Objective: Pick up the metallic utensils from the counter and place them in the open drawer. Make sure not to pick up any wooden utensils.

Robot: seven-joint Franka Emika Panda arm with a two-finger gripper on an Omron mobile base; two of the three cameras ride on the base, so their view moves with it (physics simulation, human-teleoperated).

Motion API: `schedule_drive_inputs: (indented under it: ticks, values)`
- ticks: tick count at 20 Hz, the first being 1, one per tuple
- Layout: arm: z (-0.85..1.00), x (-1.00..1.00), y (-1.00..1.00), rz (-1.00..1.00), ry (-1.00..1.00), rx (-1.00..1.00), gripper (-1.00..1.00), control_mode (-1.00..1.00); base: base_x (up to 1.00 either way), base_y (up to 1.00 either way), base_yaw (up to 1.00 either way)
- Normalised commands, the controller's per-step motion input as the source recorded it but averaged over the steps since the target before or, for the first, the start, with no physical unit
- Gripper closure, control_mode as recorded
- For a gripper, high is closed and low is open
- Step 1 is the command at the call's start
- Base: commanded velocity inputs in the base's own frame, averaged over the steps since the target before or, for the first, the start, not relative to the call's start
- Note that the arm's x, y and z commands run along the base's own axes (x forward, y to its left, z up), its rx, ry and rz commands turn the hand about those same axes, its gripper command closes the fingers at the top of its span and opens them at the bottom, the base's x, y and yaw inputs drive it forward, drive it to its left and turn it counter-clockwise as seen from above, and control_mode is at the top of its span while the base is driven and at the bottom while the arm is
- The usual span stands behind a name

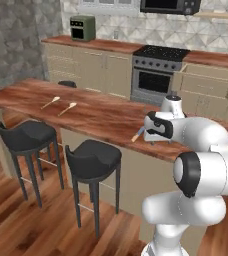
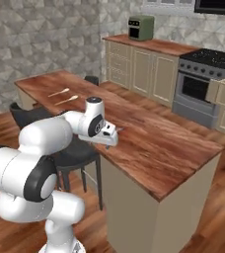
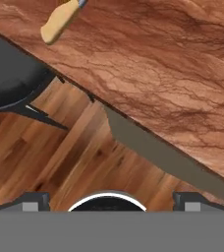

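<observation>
Reddish-brown wood grain runs the length of the island surface (image 1: pixel 86 112) I'm working over, with two black stools (image 1: pixel 93 155) tucked along its near side and a stove (image 1: pixel 158 70) against the back wall. My pincer (image 3: pixel 111 199) hangs at the near edge of that slab, its tips standing wide apart with nothing between them.

The knife (image 1: pixel 137 134), grey blade and orange-tan handle, lies near that edge just beside my hand; in the hand view its handle (image 3: pixel 60 22) sits far up toward the top corner, well off the line between my tips. I think the thin all-grey utensil lies somewhere by the knife, but my own arm covers that spot and I cannot tell.

The two wooden spoons (image 1: pixel 60 105) rest well apart from me, toward the far left end, so grabbing one by mistake seems unlikely from here.

My worries are these. Half the hand view looks past the edge at the floor, so a straight descent would likely miss the knife or strike the slab's edge. A grazing touch could nudge the knife off onto the floor or the stool below. The open drawer (image 1: pixel 208 80) stands across the aisle by the stove, so a weak pinch on that slim handle could slip during the carry.
</observation>
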Motion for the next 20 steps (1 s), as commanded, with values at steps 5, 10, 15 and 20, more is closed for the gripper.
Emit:
schedule_drive_inputs:
  ticks: [5,10,15,20]
  values:
    - [0.00,0.00,0.00,0.00,0.00,0.00,-1.00,1.00,0.32,0.15,-0.31]
    - [0.00,0.00,0.00,0.00,0.00,0.00,-1.00,1.00,0.51,0.62,-0.19]
    - [0.00,0.00,0.00,0.00,0.00,0.00,-1.00,1.00,0.40,1.00,-0.38]
    - [0.00,0.00,0.00,0.00,0.00,0.00,-1.00,1.00,0.23,0.54,-0.41]
